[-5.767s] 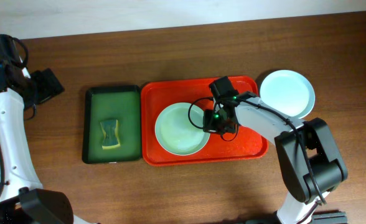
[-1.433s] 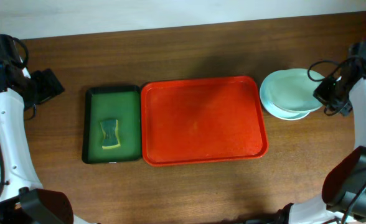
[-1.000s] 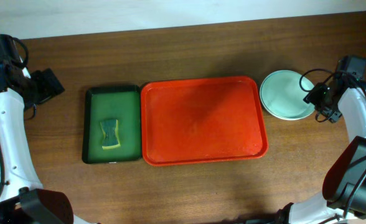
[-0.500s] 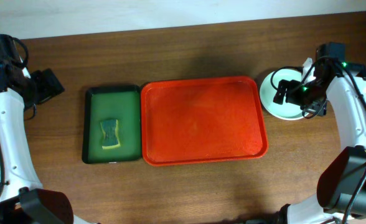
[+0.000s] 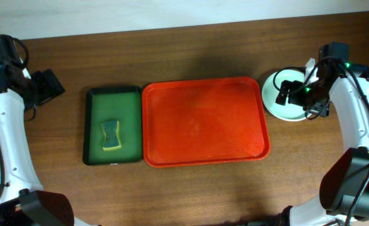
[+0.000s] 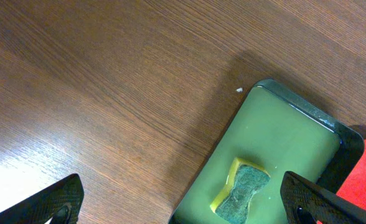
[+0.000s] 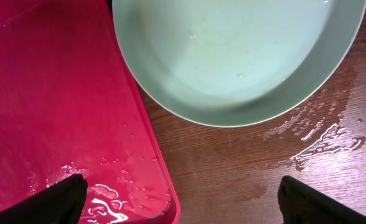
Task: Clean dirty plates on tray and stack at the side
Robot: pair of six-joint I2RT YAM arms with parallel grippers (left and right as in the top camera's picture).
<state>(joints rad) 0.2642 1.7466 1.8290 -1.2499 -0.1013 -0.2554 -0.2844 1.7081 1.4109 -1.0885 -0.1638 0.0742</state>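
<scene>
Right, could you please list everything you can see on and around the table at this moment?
table: one, brown wood, beneath everything
tray: one, bright red, mid-table, wet, nothing on it
plates: one showing from above, pale mint, on the table just right of the tray; any beneath it are hidden
green tray: one, dark green, just left of the red tray
sponge: one, yellow and green, in the green tray
water: one small clear puddle, on the table beside the plate
left gripper: one, black, open, over bare table at far left
right gripper: one, black, open, above the plate
</scene>
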